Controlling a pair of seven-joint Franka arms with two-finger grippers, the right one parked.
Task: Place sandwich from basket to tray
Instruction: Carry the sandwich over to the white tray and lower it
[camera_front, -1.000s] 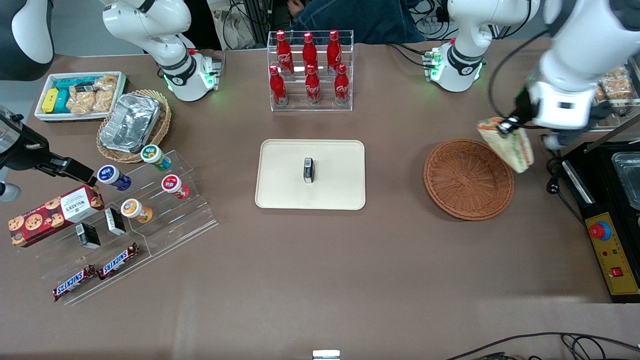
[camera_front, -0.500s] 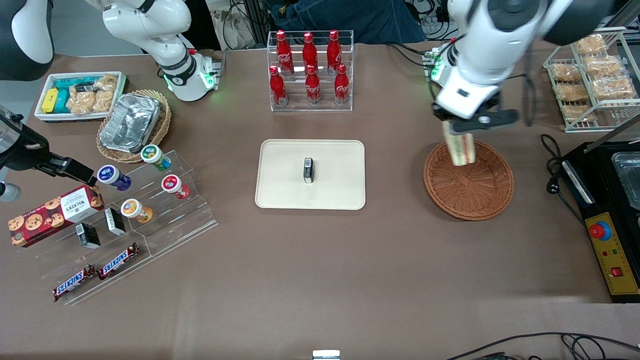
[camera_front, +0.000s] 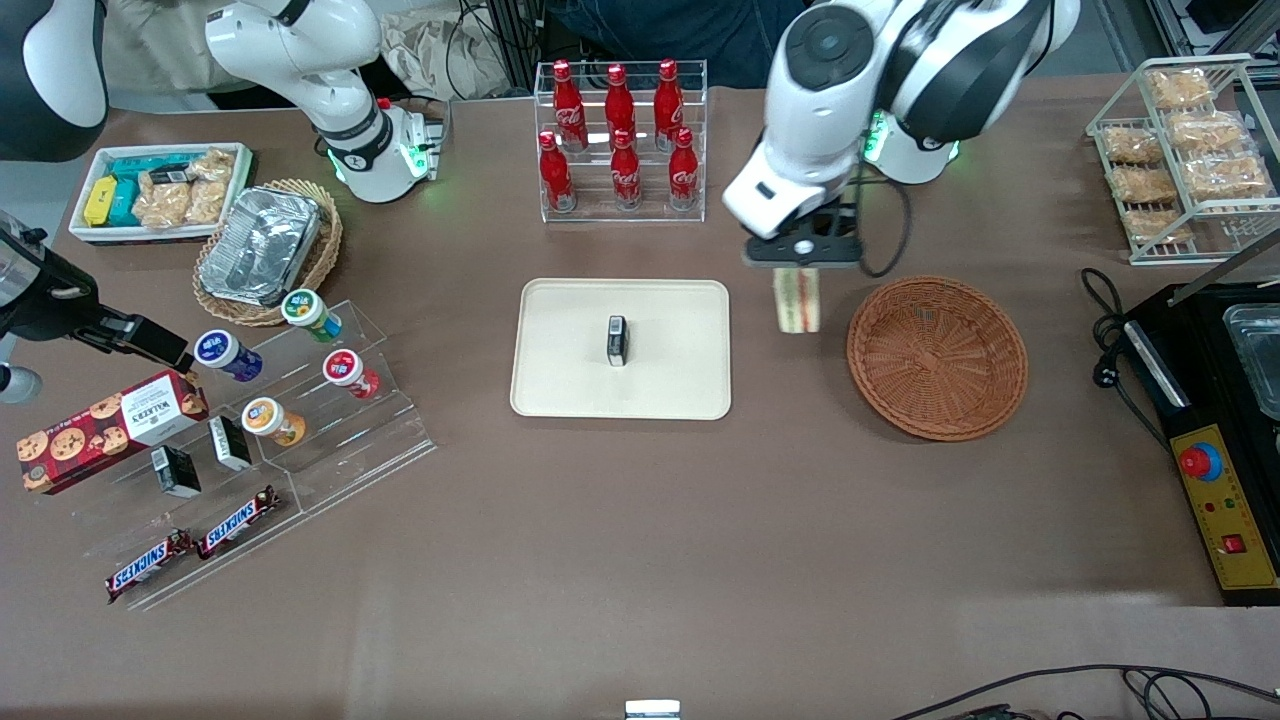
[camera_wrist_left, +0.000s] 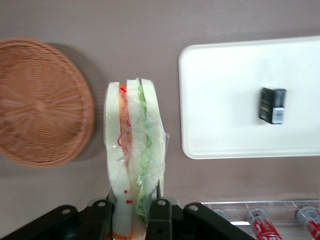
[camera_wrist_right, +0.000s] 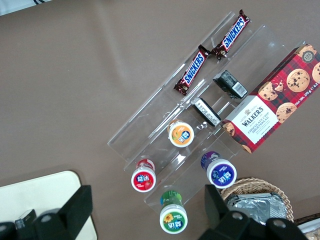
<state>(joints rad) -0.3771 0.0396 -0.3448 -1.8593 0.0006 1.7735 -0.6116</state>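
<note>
With the lift out of the basket (camera_front: 937, 358) done and only the carry and set-down left, the tool (camera_front: 800, 262) hangs above the tabletop (camera_front: 640, 520) between basket and tray (camera_front: 560, 340), clenched on the sandwich (camera_front: 797, 300), a wrapped white-bread wedge showing red and green filling.

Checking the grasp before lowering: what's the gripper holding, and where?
The gripper holds the sandwich by one end, between basket and tray.
</note>
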